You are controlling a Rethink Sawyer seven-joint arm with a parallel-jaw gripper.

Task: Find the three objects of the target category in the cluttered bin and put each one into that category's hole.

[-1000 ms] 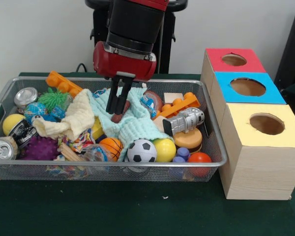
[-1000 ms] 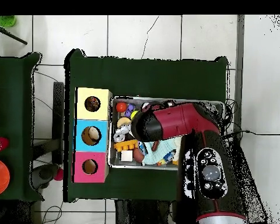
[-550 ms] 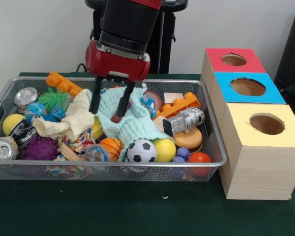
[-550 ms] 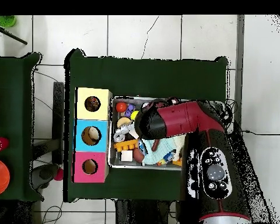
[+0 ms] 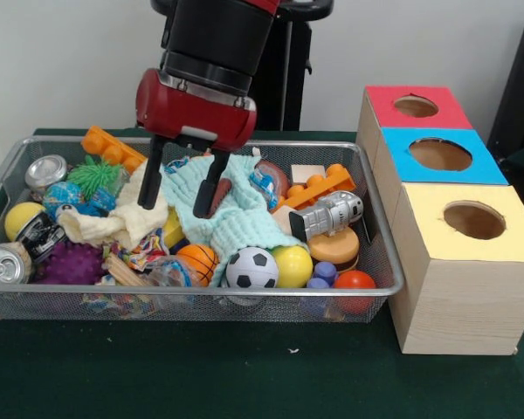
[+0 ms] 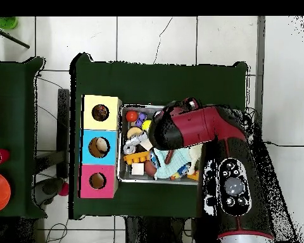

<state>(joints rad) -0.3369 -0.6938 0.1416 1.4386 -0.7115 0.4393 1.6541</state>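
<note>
My gripper [image 5: 174, 208] stands open over the left middle of the wire bin [image 5: 380, 253]. One finger hangs at the cream cloth [image 5: 122, 216], the other at the mint green cloth [image 5: 240, 225]; a fold of the mint cloth lies between them. A dark brown object peeks out by the right finger. Around the cloths lie a soccer ball [image 5: 251, 268], a yellow ball [image 5: 293, 265], a small basketball [image 5: 197, 259] and a red ball [image 5: 355, 281]. In the overhead view the red arm [image 6: 189, 130] hides the gripper.
Three boxes with round holes stand beside the bin: red [image 5: 416, 106], blue [image 5: 440, 154], yellow [image 5: 473, 220]. Also in the bin: a silver robot toy [image 5: 327, 214], orange bricks [image 5: 318, 186], two cans [image 5: 45, 171], a purple spiky ball [image 5: 70, 263] and a green spiky toy [image 5: 94, 175].
The gripper went from shut to open and shifted left in the front view, off the brown object and over the seam of the two cloths.
</note>
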